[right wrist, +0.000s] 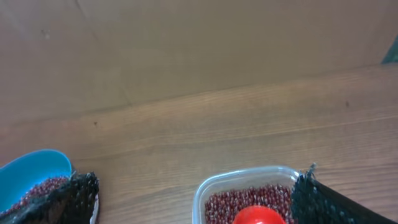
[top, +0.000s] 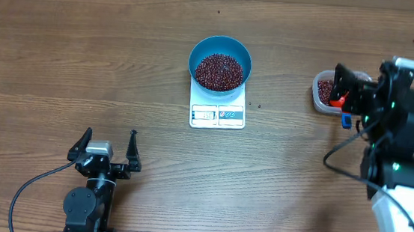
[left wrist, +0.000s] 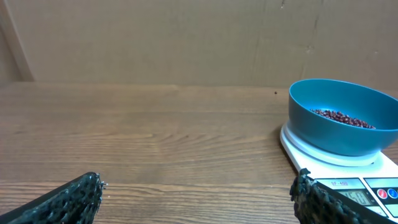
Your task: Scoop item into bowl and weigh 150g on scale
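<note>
1. Found the right gripper [right wrist: 200, 182] nearest the overhead lens, raised above the right end of the table [top: 62, 58], jaws spread wide and clamped on nothing.
2. Saw a clear plastic tub [right wrist: 249, 172] directly under the gap between those jaws, partly filled with beans [right wrist: 224, 202], with a red scoop [right wrist: 258, 216] lying among them at the wrist view's bottom edge.
3. Found neither right fingertip touching the tub's rim. From overhead, found most of the tub hidden by the arm.
4. Spotted the blue bowl [top: 196, 55] sitting on the white scale [top: 217, 115] near the middle of the table, well apart from the right gripper. In the right wrist view, caught only a sliver of it beside the left-hand finger.
5. Noted a second maroon heap of beans inside the bowl, lying below its rim.
6. Found the left gripper [top: 110, 134] raised at the near edge of the table, jaws wide apart and empty.
7. Placed the bowl and scale ahead and to the right of the left jaws, well apart from them, with bare wood between.
8. Picked out two or three stray beans on the table just beside the scale's right edge.
9. Saw the scale's display strip facing the near edge. Could not read the digits.
</note>
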Controlling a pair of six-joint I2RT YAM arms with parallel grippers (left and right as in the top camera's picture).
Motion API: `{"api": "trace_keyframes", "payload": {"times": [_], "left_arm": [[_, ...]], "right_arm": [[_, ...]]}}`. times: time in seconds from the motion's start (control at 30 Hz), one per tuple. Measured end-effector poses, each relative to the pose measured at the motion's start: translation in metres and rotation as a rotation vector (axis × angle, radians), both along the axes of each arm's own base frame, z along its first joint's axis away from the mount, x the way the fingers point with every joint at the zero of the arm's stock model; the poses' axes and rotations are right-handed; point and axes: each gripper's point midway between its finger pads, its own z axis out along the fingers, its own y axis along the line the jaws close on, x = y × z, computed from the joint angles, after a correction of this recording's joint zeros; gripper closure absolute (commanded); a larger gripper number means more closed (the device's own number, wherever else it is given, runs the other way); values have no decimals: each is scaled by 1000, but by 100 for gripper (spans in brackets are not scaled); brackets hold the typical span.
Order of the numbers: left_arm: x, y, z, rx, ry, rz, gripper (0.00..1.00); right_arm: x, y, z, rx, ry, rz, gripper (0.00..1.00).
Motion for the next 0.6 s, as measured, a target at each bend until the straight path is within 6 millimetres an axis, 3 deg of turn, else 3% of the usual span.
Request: {"api": "trace_keyframes", "payload": {"times": [0.6], "left_arm": [[0,0,0,0,0,0,0]], "right_arm": [[-75,6,-26,99,-333,-41,0]]}}
